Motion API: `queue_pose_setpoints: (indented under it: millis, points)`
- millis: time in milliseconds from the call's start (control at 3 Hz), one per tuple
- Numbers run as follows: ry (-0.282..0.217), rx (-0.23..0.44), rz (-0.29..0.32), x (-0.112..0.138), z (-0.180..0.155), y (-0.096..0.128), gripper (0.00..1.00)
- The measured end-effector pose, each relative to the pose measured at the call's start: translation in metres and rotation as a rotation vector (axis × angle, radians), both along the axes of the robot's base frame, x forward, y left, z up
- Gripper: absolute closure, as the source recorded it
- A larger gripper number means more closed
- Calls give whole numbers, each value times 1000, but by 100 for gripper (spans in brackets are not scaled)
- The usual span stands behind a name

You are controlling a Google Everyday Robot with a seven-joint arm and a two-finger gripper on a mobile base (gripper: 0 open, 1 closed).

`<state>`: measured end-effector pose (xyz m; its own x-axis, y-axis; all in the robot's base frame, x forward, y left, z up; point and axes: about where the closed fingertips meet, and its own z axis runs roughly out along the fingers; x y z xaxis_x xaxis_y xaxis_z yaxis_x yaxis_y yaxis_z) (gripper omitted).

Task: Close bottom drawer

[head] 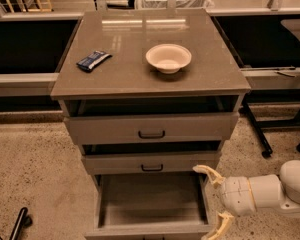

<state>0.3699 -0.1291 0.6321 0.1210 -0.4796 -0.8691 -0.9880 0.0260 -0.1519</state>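
The bottom drawer (151, 202) of the grey-brown cabinet (115, 79) is pulled far out, and its empty inside shows. Its front (149, 231) lies at the lower edge of the view, with the handle cut off. My gripper (211, 200) is at the lower right, beside the drawer's right side wall. It is open, with one pale fingertip (204, 170) near the middle drawer's lower right corner and the other (216, 227) near the bottom drawer's front corner. The white arm (270, 191) reaches in from the right.
The middle drawer (152, 162) and the tall top drawer (152, 128) each stand slightly out. A cream bowl (168, 58) and a blue packet (93, 60) lie on the cabinet top. A black wheeled frame (260, 131) stands to the right, and a dark object (17, 225) lies at the lower left.
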Motion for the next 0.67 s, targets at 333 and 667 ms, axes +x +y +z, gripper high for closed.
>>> queue_pose_setpoints:
  millis: [333, 667]
  points:
    - [5, -8, -4, 1, -2, 1, 0]
    - [15, -37, -29, 9, -49, -6, 0]
